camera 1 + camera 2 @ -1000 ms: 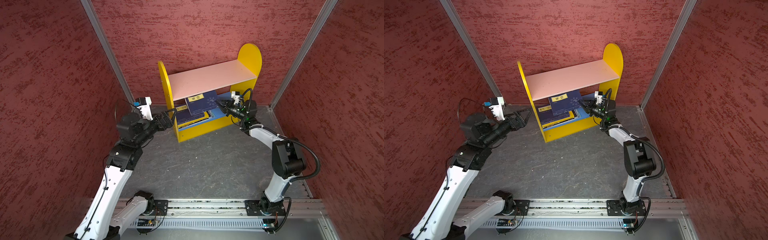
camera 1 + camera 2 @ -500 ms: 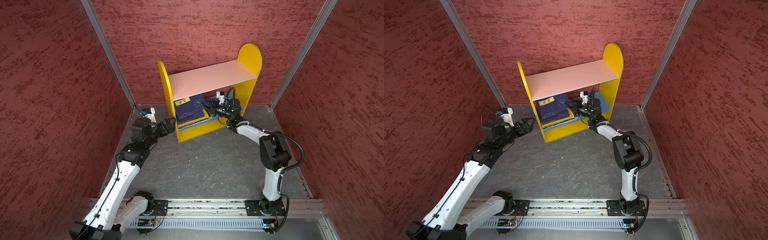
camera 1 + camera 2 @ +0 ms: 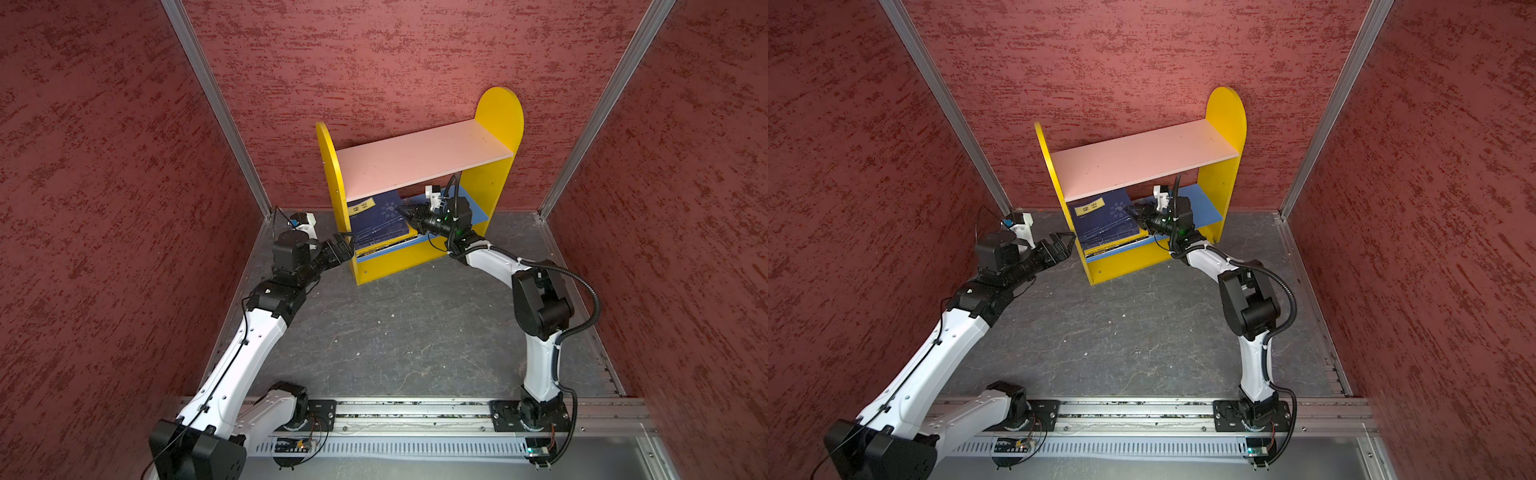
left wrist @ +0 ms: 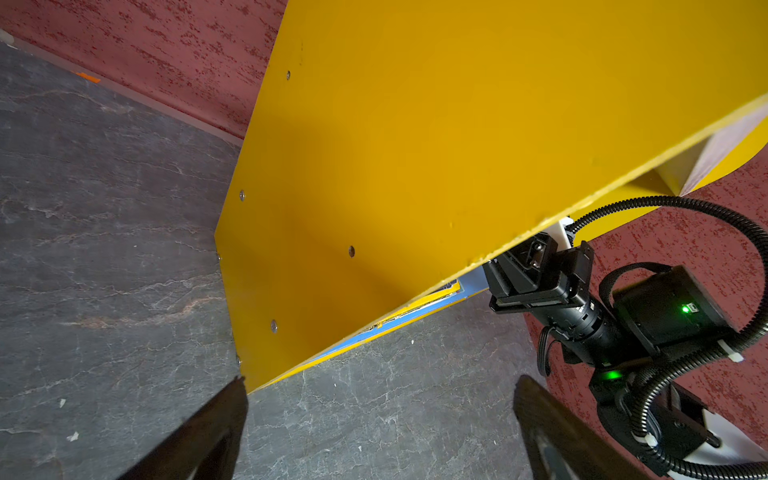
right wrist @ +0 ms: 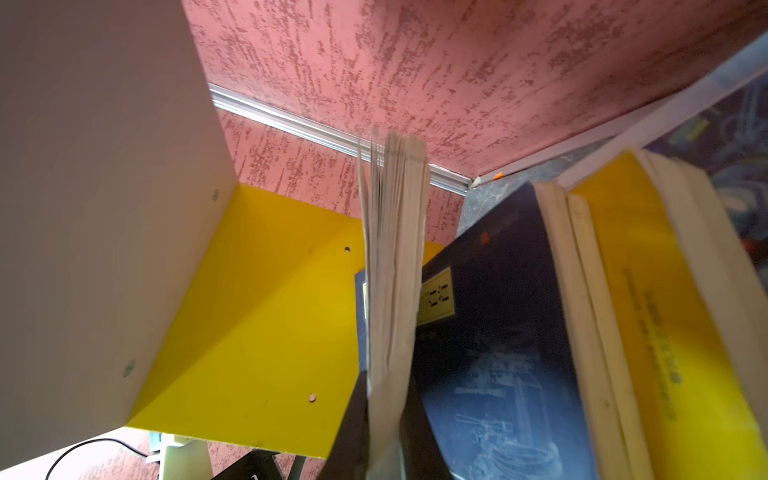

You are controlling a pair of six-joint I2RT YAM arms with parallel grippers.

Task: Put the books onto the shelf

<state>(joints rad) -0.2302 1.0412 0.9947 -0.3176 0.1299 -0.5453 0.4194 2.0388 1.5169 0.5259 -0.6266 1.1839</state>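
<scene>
The shelf (image 3: 419, 162) (image 3: 1138, 160) stands at the back wall, with yellow side panels, a pink upper board and a blue lower board. The books (image 3: 380, 222) (image 3: 1106, 220) lie flat in a stack at the left end of the lower board, a navy one with a yellow label on top. My right gripper (image 3: 404, 210) (image 3: 1131, 210) (image 5: 386, 399) reaches into the lower tier, shut on that navy book's page edge (image 5: 392, 270). Behind it show another navy book (image 5: 490, 311) and a yellow book (image 5: 673, 332). My left gripper (image 3: 345, 245) (image 3: 1065, 243) (image 4: 380, 382) is open and empty, just outside the shelf's left side panel (image 4: 415, 166) near its front bottom corner.
Red textured walls (image 3: 374, 62) with aluminium corner posts (image 3: 216, 108) close in the grey floor (image 3: 395, 332) on three sides. The arms' base rail (image 3: 415, 409) runs along the front. The right part of the blue lower board (image 3: 1204, 203) is bare.
My right gripper has carried the navy book leftward along the lower tier onto the flat stack. My left arm has dropped lower, its gripper staying open by the shelf's left panel.
</scene>
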